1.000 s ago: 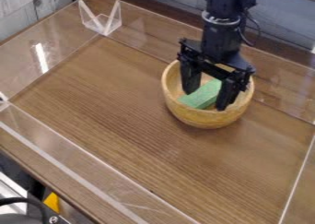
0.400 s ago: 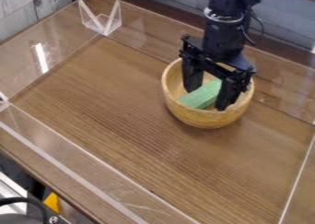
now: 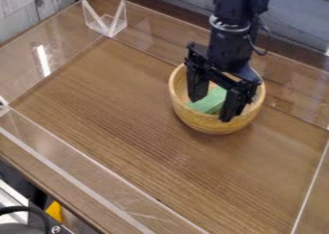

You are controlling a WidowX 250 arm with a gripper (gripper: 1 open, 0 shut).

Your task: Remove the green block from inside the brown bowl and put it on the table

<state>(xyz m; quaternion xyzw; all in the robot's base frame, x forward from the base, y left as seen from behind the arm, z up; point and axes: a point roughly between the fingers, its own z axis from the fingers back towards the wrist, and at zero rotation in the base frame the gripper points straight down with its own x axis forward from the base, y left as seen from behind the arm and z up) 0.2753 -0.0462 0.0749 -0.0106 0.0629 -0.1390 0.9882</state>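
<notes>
The brown bowl sits on the table right of centre. Inside it lies the green block, only partly visible between the black fingers. My gripper hangs straight down from above and reaches into the bowl. It is open, with one finger on each side of the block. The left finger stands near the bowl's left wall. Whether the pads touch the block I cannot tell.
Low clear plastic walls run around the tabletop. A small clear folded stand sits at the back left corner. Bare wood stretches left of and in front of the bowl.
The gripper has sunk slightly lower into the bowl and shifted a little left. The block and bowl stay where they were.
</notes>
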